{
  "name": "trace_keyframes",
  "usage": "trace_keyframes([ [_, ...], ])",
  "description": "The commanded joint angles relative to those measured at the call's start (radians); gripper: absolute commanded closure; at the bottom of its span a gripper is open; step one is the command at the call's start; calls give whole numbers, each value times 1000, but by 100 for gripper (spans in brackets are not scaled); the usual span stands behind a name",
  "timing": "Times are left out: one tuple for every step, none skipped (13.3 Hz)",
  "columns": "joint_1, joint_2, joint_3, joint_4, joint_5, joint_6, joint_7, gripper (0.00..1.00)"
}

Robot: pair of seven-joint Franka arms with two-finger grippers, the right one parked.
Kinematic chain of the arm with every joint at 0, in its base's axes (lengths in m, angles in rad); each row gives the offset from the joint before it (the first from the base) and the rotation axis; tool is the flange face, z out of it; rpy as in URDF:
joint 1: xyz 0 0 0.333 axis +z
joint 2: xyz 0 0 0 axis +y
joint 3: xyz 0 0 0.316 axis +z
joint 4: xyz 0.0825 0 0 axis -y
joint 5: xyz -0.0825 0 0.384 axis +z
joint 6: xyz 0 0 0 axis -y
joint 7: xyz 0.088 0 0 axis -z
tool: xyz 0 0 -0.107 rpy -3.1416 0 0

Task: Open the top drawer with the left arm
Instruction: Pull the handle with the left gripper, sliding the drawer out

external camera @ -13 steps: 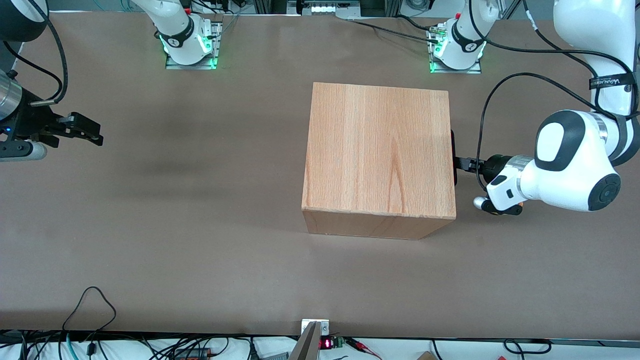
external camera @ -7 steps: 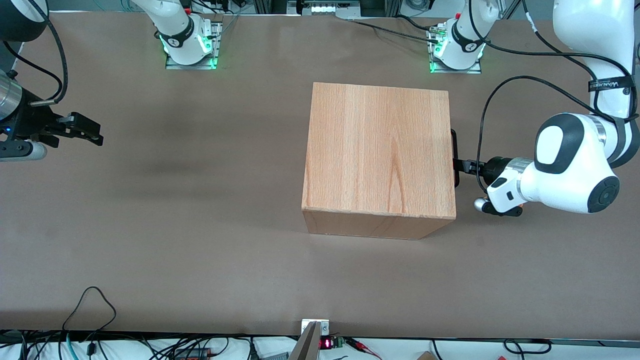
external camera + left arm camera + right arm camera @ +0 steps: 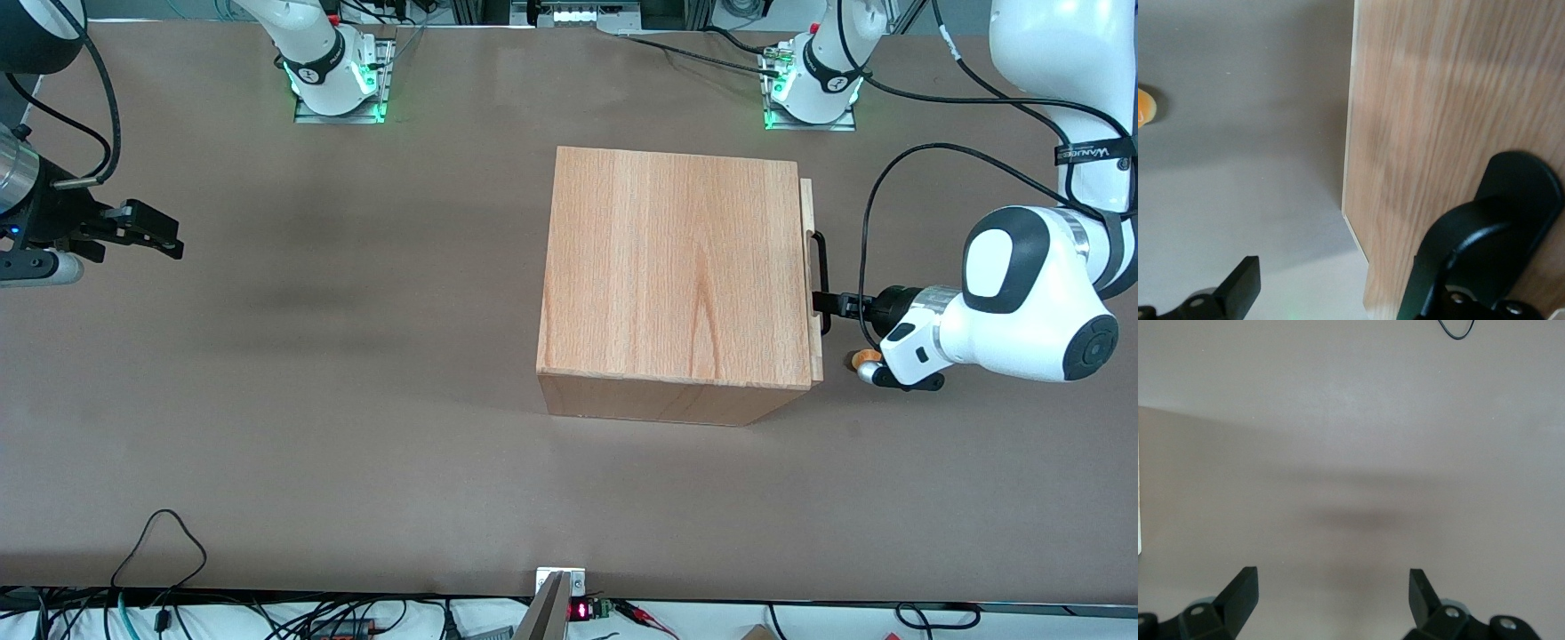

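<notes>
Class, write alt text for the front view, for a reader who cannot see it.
The left arm reaches its gripper to the black handle of the top drawer, which pokes slightly out of a wooden cabinet on a brown table.

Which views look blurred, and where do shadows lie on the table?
Left wrist view: the grain of the top drawer is smeared; the open claw at its black handle looks soft. Front view: sharp, with a dim shadow band on the table toward the parked arm's end.

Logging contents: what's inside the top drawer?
Not visible. The top drawer shows only a thin strip past the cabinet, which covers its inside. The gripper is at the handle.
</notes>
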Motion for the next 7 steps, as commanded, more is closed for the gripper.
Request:
trace_keyframes([
  [41,38,6,24,34,37,17,0],
  [56,38,6,26,35,37,15,0],
  [65,38,7,26,35,37,14,0],
  [79,37,7,28,35,36,14,0],
  [94,35,7,28,35,36,14,0],
  [117,35,12,28,37,36,12,0],
  [134,33,15,28,37,34,12,0],
])
